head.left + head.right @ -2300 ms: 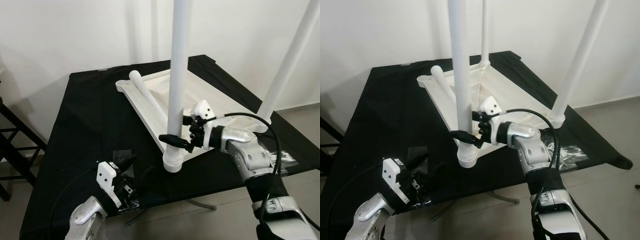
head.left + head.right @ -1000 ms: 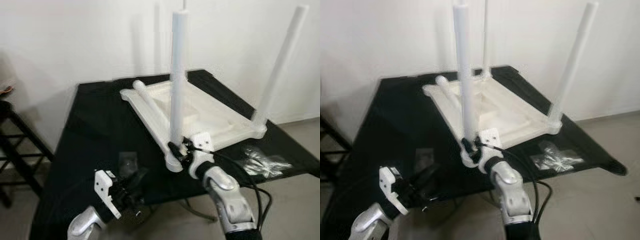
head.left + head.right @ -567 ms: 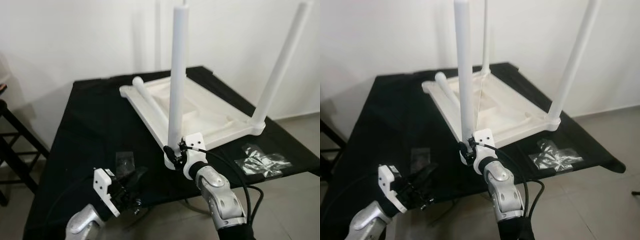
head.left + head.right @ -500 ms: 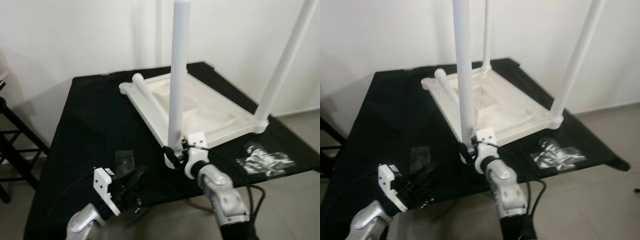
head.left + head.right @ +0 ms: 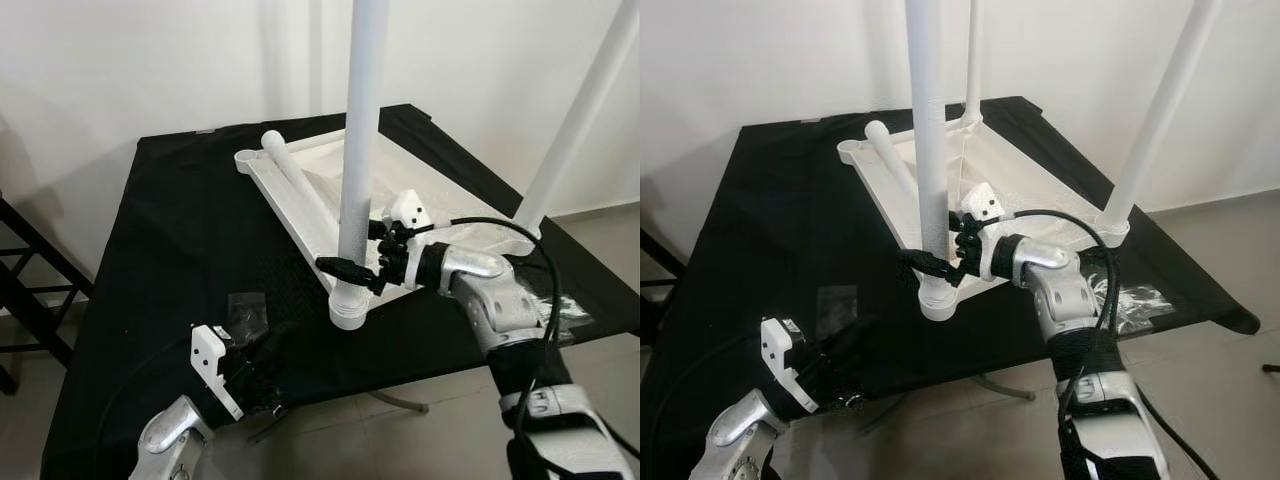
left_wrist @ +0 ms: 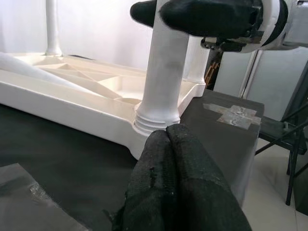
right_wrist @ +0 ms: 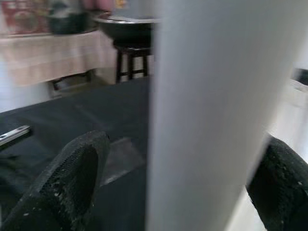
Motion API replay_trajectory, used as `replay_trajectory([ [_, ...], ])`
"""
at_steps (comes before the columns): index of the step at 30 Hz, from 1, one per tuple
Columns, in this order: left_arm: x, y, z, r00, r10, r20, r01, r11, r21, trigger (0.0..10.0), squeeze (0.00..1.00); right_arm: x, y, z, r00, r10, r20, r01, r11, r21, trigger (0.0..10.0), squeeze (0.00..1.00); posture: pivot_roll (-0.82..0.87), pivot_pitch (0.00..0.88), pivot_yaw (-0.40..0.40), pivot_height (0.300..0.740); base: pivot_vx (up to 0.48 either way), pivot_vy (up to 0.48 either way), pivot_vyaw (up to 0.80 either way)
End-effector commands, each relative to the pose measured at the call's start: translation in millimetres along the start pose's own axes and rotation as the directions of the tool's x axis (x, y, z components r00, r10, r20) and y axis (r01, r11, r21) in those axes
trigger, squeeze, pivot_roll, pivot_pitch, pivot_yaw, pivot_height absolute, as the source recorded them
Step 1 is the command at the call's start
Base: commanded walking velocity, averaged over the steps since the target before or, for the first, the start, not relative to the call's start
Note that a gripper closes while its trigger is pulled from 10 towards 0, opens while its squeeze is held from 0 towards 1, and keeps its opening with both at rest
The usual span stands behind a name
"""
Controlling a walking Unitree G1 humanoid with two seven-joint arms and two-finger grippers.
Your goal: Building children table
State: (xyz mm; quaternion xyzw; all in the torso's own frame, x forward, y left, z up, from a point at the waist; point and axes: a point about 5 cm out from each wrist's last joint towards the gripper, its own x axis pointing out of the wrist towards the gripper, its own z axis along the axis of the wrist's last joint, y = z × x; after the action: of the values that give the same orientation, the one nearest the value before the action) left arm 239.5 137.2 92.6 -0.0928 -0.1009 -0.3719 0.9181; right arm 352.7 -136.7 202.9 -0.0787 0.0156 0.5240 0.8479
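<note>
A desk (image 5: 170,230) draped in black cloth takes up the middle of the left eye view. The white children's table top (image 5: 310,190) lies on it upside down, underside up. This is presumably so that the legs can be fitted into its corner sockets from above. Three legs already stand upright: the near leg (image 5: 358,150) in the centre, one (image 5: 580,120) at the right edge, and a far one (image 5: 972,60) at the top centre of the right eye view. A fourth loose leg (image 5: 300,190) lies flat inside the top, near the upper-left corner, which is probably still to be fitted.

The right claw (image 5: 350,268) reaches in from the right. Its fingers are spread either side of the near leg, low down just above the socket (image 5: 347,310). This looks like a hold for seating or turning the leg.

The left claw (image 5: 262,375) sits idle at the lower left, over the desk's front edge.

The right wrist view shows what the head views leave uncertain: one finger (image 7: 67,183) on each side of the leg (image 7: 207,115), with the left one still showing a gap. The left wrist view shows its own fingers (image 6: 178,187) pressed together. It also shows a low side-on look at the ribbed socket collar (image 6: 156,118) and a clear plastic bag (image 6: 236,111) on the far desk corner.
</note>
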Motion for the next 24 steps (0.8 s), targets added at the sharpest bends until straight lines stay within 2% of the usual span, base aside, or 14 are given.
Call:
replay_trajectory([
  [1,-0.2,-0.5,-3,1.0,0.001,-0.013,-0.001,1.0,0.001,10.0,0.0,0.6,-2.7,2,0.999,0.04,-0.004,-0.04,0.999,0.0,10.0,0.0,0.03,0.0,-0.003,0.74,0.0,0.0,0.0],
  [2,0.1,-0.5,-4,1.0,-0.002,-0.015,0.002,1.0,0.003,10.0,0.0,-1.0,-7.8,3,0.997,0.071,-0.013,-0.07,0.997,0.018,10.0,0.0,0.03,0.0,-0.005,0.74,0.0,0.0,0.0],
  [3,0.4,-0.6,-4,1.0,-0.004,-0.017,0.004,1.0,0.005,10.0,0.0,-2.0,-11.7,2,0.996,0.083,-0.019,-0.082,0.996,0.029,1.9,0.0,0.03,0.0,-0.008,0.74,0.0,0.0,0.0],
  [5,0.4,-0.6,-4,1.0,-0.004,-0.017,0.004,1.0,0.005,10.0,0.0,-2.0,-11.7,2,0.996,0.083,-0.019,-0.082,0.996,0.029,1.9,0.0,0.03,0.0,-0.008,0.74,0.0,0.0,0.0],
  [6,0.4,-0.8,-4,1.0,-0.005,-0.018,0.005,1.0,0.007,10.0,0.0,-2.9,-13.6,1,0.994,0.106,-0.021,-0.105,0.993,0.046,0.0,0.0,0.03,0.0,-0.006,0.74,0.0,0.0,0.0],
  [11,0.1,-1.2,-4,1.0,-0.005,-0.017,0.005,1.0,0.008,10.0,0.0,-4.3,-13.4,-8,0.993,0.116,-0.025,-0.114,0.99,0.084,0.0,0.0,0.02,0.0,-0.002,0.74,0.0,0.0,0.0],
  [19,-0.9,-1.1,-4,1.0,-0.006,-0.018,0.006,1.0,-0.003,10.0,0.0,-14.8,-8.9,-30,0.999,-0.018,-0.041,0.022,0.994,0.104,0.0,0.0,-0.01,0.0,0.013,0.74,0.0,0.0,0.0],
  [21,-0.9,-1.1,-4,1.0,-0.006,-0.018,0.006,1.0,-0.003,10.0,0.0,-14.8,-8.9,-30,0.999,-0.018,-0.041,0.022,0.994,0.104,0.0,0.0,-0.01,0.0,0.013,0.74,0.0,0.0,0.0],
  [22,-1.3,-1.2,-4,1.0,-0.008,-0.019,0.008,1.0,-0.008,10.0,0.0,-13.9,-4.9,-39,0.992,-0.11,-0.063,0.115,0.989,0.097,0.0,0.0,-0.02,0.0,0.007,0.74,0.0,0.0,0.0],
  [23,-2.1,-1.0,-4,1.0,-0.01,-0.019,0.01,1.0,-0.013,10.0,0.0,-3.3,5.5,-58,0.882,-0.461,-0.099,0.471,0.867,0.162,0.0,0.0,-0.03,0.0,0.004,0.74,0.0,0.0,0.0],
  [24,-2.1,-1.0,-4,1.0,-0.01,-0.019,0.01,1.0,-0.013,10.0,0.0,-3.3,5.5,-58,0.882,-0.461,-0.099,0.471,0.867,0.162,0.0,0.0,-0.03,0.0,0.004,0.74,0.0,0.0,0.0],
])
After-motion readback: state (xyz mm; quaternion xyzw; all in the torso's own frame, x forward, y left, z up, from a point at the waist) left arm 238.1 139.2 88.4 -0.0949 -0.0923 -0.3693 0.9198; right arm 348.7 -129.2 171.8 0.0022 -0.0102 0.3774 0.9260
